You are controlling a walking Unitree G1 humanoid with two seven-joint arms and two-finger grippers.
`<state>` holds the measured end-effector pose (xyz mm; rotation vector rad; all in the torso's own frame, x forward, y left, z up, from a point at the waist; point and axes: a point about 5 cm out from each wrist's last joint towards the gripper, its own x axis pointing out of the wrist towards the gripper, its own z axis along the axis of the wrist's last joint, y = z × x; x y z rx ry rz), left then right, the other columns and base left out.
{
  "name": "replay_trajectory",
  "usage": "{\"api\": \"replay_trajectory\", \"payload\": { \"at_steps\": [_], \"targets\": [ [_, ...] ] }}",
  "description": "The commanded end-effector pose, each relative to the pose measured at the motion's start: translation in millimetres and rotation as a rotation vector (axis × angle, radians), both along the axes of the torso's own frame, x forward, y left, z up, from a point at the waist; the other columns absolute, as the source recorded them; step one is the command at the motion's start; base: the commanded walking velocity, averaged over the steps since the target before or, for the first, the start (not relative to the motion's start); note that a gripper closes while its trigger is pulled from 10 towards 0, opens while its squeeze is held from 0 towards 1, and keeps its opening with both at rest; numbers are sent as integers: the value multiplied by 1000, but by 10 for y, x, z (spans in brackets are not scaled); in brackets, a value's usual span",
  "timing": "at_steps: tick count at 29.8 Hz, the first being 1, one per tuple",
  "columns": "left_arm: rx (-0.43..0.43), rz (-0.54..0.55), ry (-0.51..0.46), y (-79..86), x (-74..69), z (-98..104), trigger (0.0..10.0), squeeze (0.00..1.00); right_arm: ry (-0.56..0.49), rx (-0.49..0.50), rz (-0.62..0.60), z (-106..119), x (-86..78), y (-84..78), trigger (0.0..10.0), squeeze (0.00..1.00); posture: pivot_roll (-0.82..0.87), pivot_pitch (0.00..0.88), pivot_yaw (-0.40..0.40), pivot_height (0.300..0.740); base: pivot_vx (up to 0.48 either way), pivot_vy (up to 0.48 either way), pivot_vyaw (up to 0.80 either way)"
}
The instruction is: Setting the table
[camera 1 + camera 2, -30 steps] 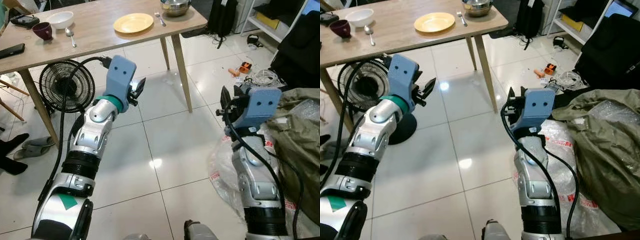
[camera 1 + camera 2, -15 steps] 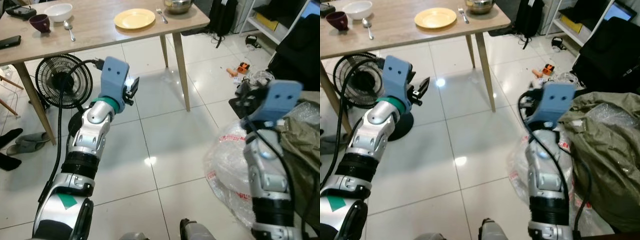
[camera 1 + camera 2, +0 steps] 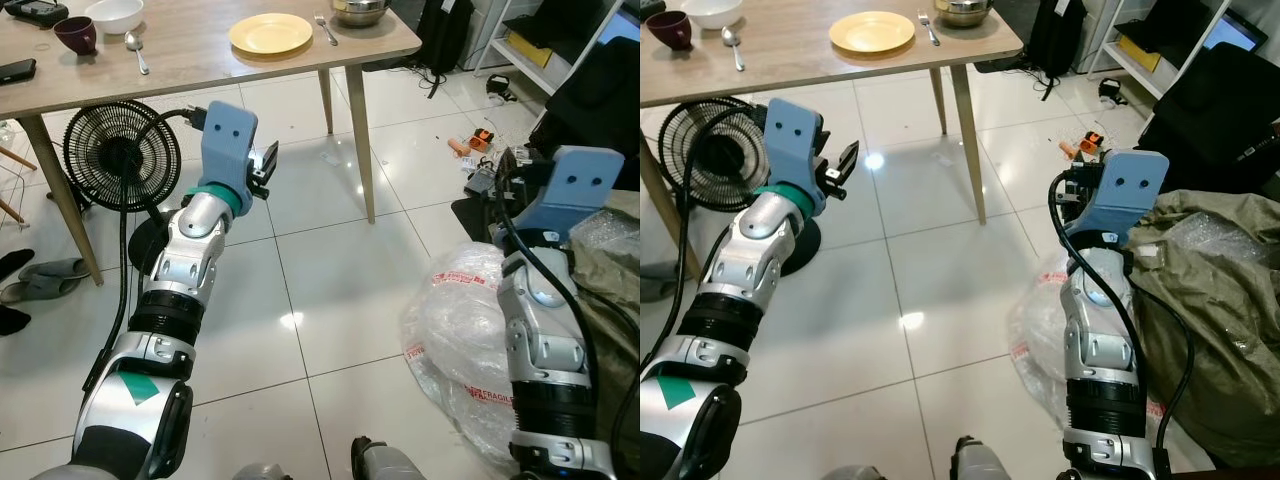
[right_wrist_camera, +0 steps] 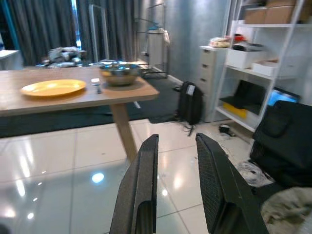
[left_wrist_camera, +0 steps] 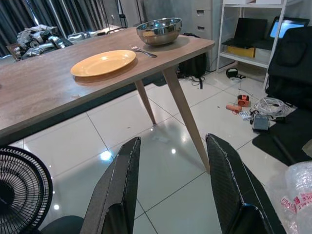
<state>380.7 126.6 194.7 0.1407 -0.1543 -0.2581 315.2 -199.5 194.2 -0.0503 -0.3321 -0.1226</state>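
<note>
Two empty grippers, left gripper [image 5: 170, 187] wider apart than right gripper [image 4: 176, 187].

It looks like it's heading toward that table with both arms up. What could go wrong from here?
Mostly tripping or bumping, I'd guess. The clear plastic bag lies on the tiles right beside the right arm, so a foot could catch in it. The black floor fan stands beside the table leg near the left gripper, and could be knocked over. On the table, the yellow plate sits near the front edge, where a clumsy reach might push it off.
</note>
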Motion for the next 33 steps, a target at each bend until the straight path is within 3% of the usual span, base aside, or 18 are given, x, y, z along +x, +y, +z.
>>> {"api": "replay_trajectory", "payload": {
  "at_steps": [1,3,10,25,33],
  "targets": [
    [-3,11,2,20,-14,-43,10000,0,4,-27,84,-26,-33,83,10000,0,93,0,49,740,0,0,0],
    [-6,14,-2,7,-34,-69,10000,0,16,-72,214,-51,-69,233,10000,0,93,0,41,740,0,0,0],
    [-21,43,1,48,-88,-145,10000,0,64,-136,334,-123,-91,333,10000,0,101,0,22,740,0,0,0],
    [-20,56,-11,54,-72,-130,10000,0,40,-98,291,-67,-63,264,10000,0,100,0,20,740,0,0,0],
    [-23,52,-20,32,-61,-102,10000,0,30,-66,230,-63,-62,199,10000,0,97,0,27,740,378,0,0]
  ]
}}
